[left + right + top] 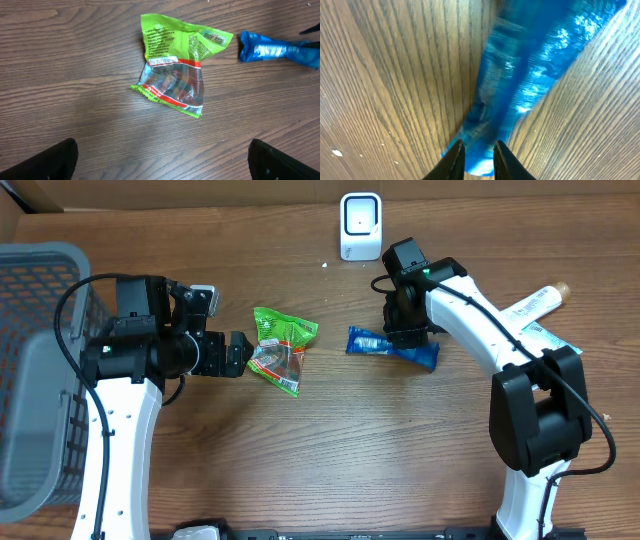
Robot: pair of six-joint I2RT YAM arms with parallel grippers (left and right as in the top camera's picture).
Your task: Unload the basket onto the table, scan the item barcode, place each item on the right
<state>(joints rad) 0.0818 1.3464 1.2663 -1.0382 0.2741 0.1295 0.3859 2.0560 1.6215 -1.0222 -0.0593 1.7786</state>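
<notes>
Right gripper (478,160): my two fingers (454,157) sit either side of the blue packet's (530,75) end, but I cannot tell whether they pinch it.
Blue packet: blurred in my right wrist view and cut off by the top edge; from overhead my right arm hides its middle; my left wrist view cuts it at the right edge.
Left gripper (162,162): only two dark fingertips show, at the bottom corners.
Green packet (282,350): print too small to read.
Basket (40,290): cut off by the left edge.
Tube (535,302): lower end hidden behind my right arm.
</notes>
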